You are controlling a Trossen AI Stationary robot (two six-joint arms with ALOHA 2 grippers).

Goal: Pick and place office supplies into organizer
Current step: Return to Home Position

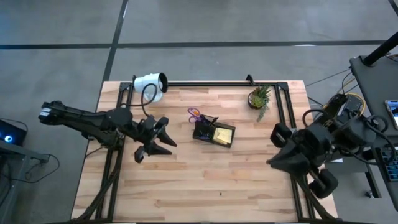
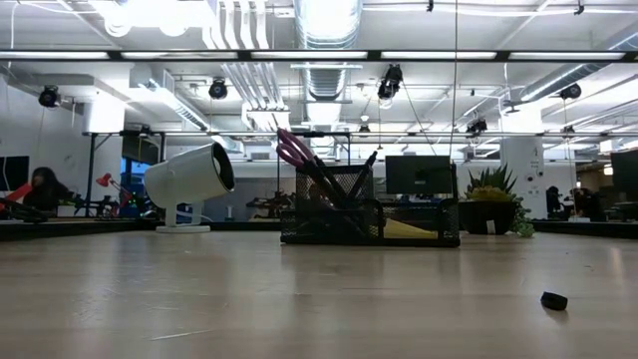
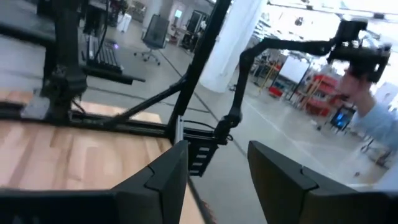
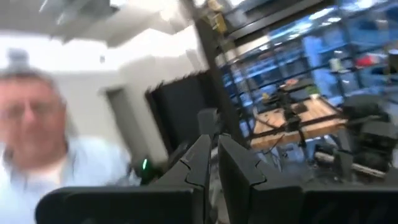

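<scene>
The black mesh organizer (image 1: 208, 132) stands near the middle of the counter (image 1: 186, 186), a little toward the edge that carries the white cylindrical lamp (image 1: 149, 84) and the potted plant (image 1: 260, 98). Its long axis runs roughly from the counter's left edge to its right edge, slightly skewed.

Its taller compartment, at the end nearer the left arm, holds the purple-handled scissors (image 2: 292, 148) and a few dark pens (image 2: 359, 170). The scissors stand blades down, with the handles sticking up and leaning out toward the lamp's corner. The pens stand upright, tilted the opposite way. The lower compartment at the other end holds the yellow sticky notes (image 1: 225, 134), lying flat inside the walls.

A small dark piece (image 2: 554, 300) lies alone on the bare wood, well apart from the organizer – what it is cannot be told.

The left gripper (image 1: 163, 138) hangs over the counter between its left edge and the organizer, pointing toward the organizer, fingers spread and holding nothing. The right gripper (image 4: 213, 163) is at the folded right arm by the counter's right edge, its fingers almost pressed together around nothing.

Beyond the counter, a blurred person (image 4: 37, 168) in a light shirt shows in the right wrist view, and a pale sleeve (image 3: 380, 121) in the left wrist view.
</scene>
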